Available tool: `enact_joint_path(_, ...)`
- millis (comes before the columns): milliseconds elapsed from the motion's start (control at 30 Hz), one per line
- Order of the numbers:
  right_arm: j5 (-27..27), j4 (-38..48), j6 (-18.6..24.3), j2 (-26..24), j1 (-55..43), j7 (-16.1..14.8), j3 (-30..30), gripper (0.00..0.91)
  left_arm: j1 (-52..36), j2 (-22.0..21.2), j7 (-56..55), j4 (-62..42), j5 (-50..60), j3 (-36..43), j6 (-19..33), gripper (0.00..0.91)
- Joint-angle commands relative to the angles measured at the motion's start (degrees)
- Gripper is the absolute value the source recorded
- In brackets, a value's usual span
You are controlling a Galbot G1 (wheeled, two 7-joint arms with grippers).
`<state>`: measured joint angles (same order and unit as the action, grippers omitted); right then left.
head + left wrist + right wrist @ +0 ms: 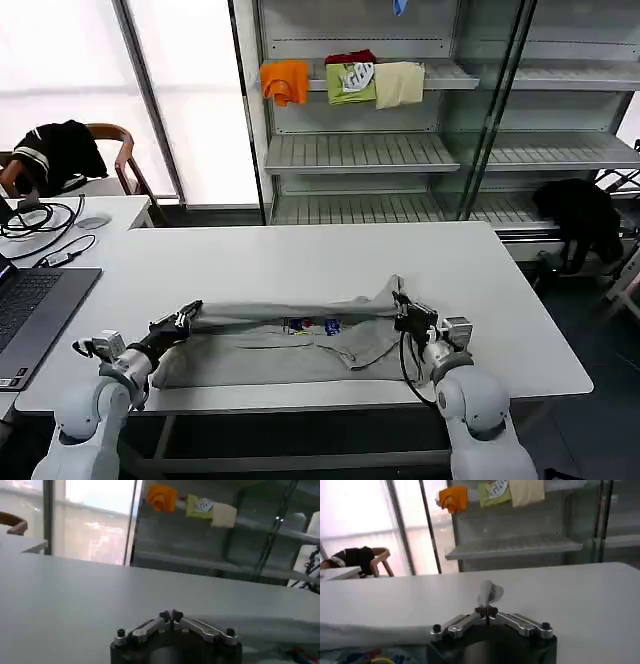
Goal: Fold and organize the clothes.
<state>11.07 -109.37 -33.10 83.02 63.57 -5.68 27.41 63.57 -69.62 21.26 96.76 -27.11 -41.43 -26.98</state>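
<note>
White bench (300,262) ahead of me, glass-fronted shelving behind with orange, green, cream folded garments (343,81) on upper shelf. Laptop (35,305) and cables at bench's left end. Grey shirt (285,340) lies near front edge, between my arms, its far edge lifted into taut ridge, chest print showing below it. Left gripper (190,312) clenched on shirt's left end. Right gripper (402,303) clenched on right end, fabric tuft poking up above pinched fingertips (485,611).

Grey shirt (300,335) half-folded on table
</note>
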Motion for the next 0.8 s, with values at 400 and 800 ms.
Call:
enact_joint_path(400,-17.13,0.16,-0.12,0.04,3.94,3.82,0.06,0.907,3.40,0.16,-1.62,3.35,4.80,-1.89,0.10,0.907)
enact_joint_path(800,9.90,-7.40,0.91,-0.80,-0.23,6.74,4.30,0.907,8.31,-5.91,-17.27,14.05,11.40,-1.75,-2.48,0.907)
